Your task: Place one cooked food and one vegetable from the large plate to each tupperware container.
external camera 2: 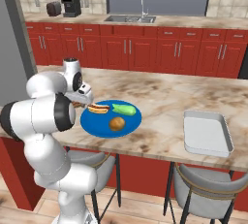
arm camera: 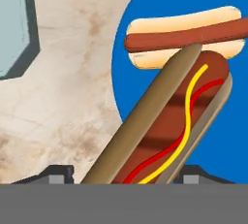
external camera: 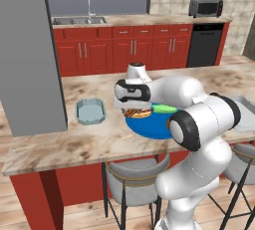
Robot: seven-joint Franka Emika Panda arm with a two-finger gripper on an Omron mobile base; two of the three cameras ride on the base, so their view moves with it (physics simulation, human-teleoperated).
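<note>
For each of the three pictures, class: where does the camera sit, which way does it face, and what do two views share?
Left base view: behind the arm's left, facing the counter; arm at lower right.
Right base view: behind its right, facing forward and down; arm at lower left.
Hand view: on the hand, looking down the gripper at two hot dogs.
Both base views share the large plate.

Stone, paint and plastic

The counter (external camera 2: 160, 97) looks like polished beige marble; the large plate (external camera 2: 97, 123) is smooth, matt blue (no shine), the small container (external camera: 90, 111) pale plastic, the cabinets (external camera 2: 145, 48) glossy red.
</note>
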